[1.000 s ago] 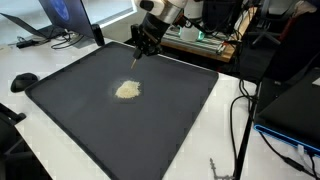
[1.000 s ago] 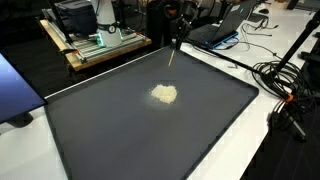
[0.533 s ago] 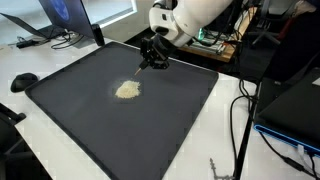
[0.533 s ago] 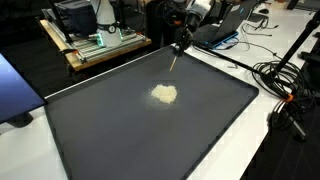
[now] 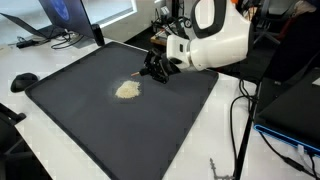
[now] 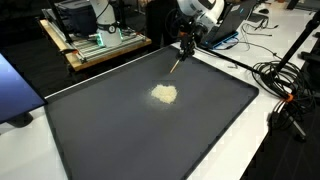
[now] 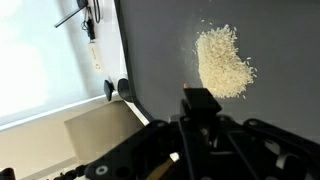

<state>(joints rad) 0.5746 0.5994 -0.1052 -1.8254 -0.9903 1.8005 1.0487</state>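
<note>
Details of the grip are hard to read: in the wrist view the end effector [image 7: 200, 108] is a dark mass cut off by the lower edge, and the thin tool [image 6: 177, 65] it carries is too slender to identify. Its jaws are closed on that tool, whose tip slants down toward the black mat [image 5: 100, 130] covering the worktop [image 5: 225, 145]. A pale pile of grains [image 5: 127, 90] lies on the mat, near the tip.
</note>
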